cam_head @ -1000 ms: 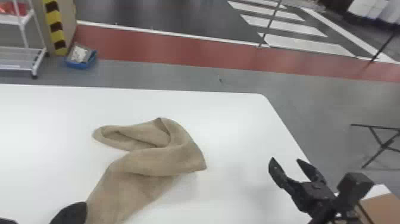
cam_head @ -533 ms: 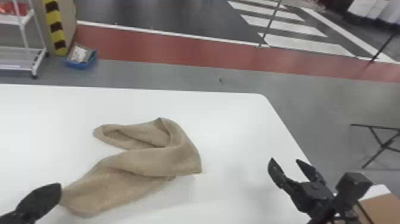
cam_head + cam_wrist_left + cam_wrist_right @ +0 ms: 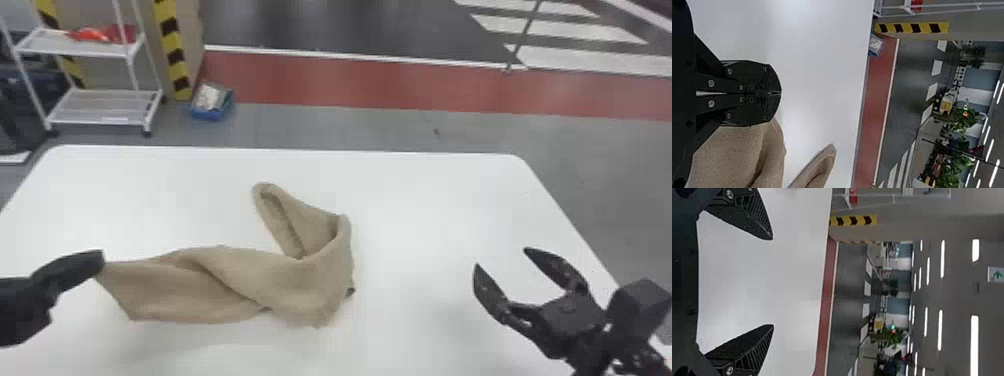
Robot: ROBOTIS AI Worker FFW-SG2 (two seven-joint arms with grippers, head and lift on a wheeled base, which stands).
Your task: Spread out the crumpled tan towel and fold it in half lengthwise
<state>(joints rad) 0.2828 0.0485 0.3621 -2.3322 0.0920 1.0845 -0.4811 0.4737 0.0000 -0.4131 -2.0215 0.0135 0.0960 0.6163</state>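
1. While the right tool (image 3: pixel 502 257) sits at the lower right of the frame, its two dark fingers stand spread wide apart, both tips pointing toward the upper left, well apart from the towel. In its own wrist view, the right tool (image 3: pixel 772 282) has a broad gap between its ridged fingers (image 3: pixel 752 225).
2. At the left edge of the frame, below mid-height, the left tool (image 3: pixel 101 262) pinches the towel's left corner. The left wrist view shows the left tool (image 3: pixel 778 93) with its fingers (image 3: pixel 756 78) pressed together, tan cloth beside them.
3. The towel (image 3: pixel 240 280) lies a little left of center and below mid-height, crumpled. From the pinched corner it runs as a twisted band toward the lower middle, with a diagonal fold across it. There it bends round and doubles back toward the upper left, ending in a rounded loop with a hollow fold inside. How much of the band near the corner is off the surface, I cannot tell.
4. The white surface (image 3: pixel 425 200) carries the towel and spreads across most of the frame, its far edge running below the top third and its far corners rounded.
5. Beyond it, at the upper left, are a white rack (image 3: pixel 90 50) with something red (image 3: pixel 102 34) on its upper shelf, a yellow-and-black striped strip (image 3: pixel 172 47), and a blue container (image 3: pixel 212 112) holding something whitish.
6. Farther back, a red floor band (image 3: pixel 350 82) crosses the frame, with dark flooring (image 3: pixel 350 25) behind it and white stripes (image 3: pixel 560 30) at the upper right.
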